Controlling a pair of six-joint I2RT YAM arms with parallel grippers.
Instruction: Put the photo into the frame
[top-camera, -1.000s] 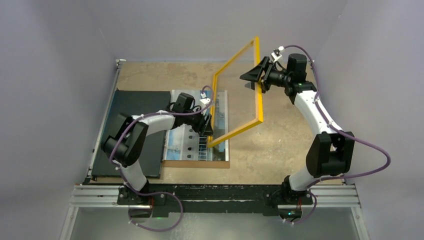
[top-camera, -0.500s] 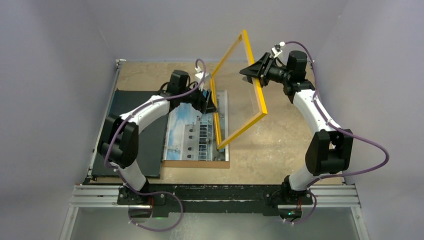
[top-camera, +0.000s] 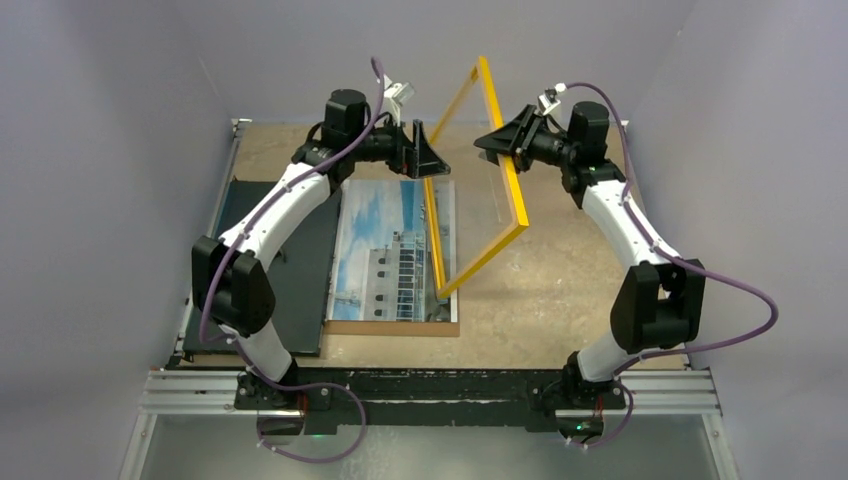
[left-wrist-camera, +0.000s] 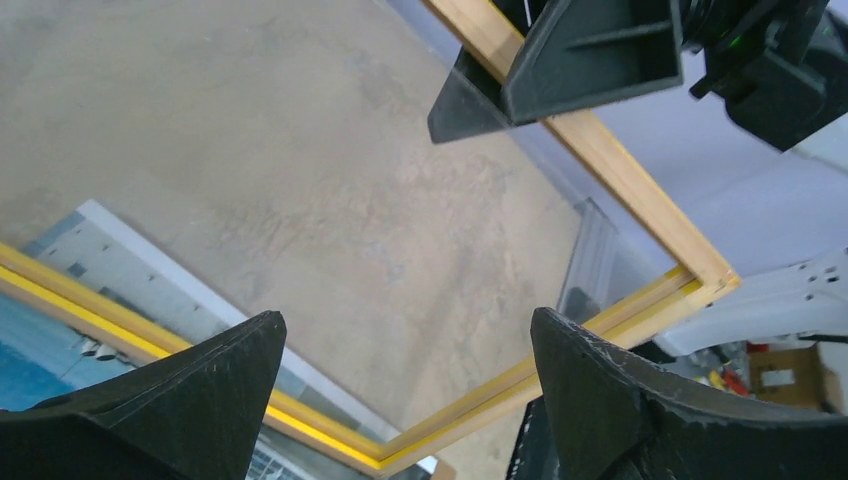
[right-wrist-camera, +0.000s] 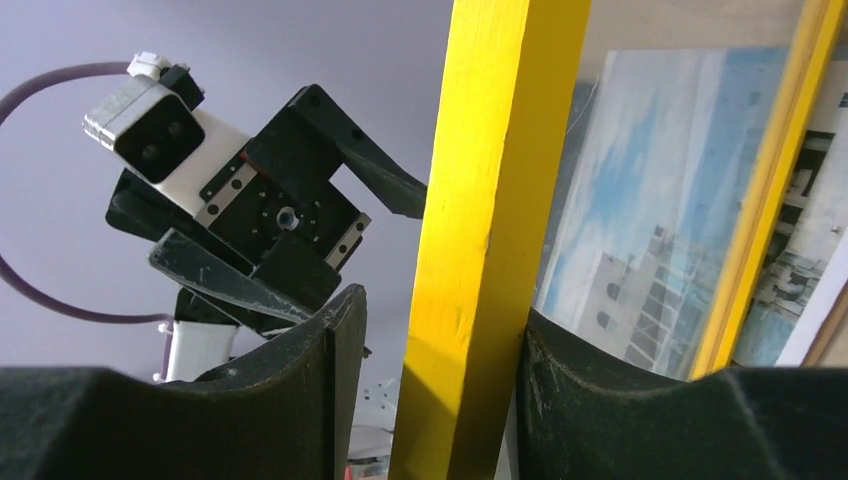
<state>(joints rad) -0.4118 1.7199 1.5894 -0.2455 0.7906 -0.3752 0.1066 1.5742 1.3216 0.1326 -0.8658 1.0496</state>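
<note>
**A:** How are the arms set?
**B:** The left arm (top-camera: 285, 200) and right arm (top-camera: 610, 215) both stretch far and bend inward, facing each other across the frame (top-camera: 514, 185).
**A:** And how does it lie?
**B:** It stands tilted on edge, long axis running far to near. Its lower corner is over the photo (top-camera: 385, 250), which lies flat on the tabletop (top-camera: 560, 290).
**A:** Grip?
**B:** The right fingers (top-camera: 497, 140) pinch its right rail. The left fingers (top-camera: 432, 158) are spread and empty beside its left rail.

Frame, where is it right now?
In the top view, the frame stands tilted near the centre, its right bar between the fingers of the right gripper, its near corner at the photo's right edge.
</note>
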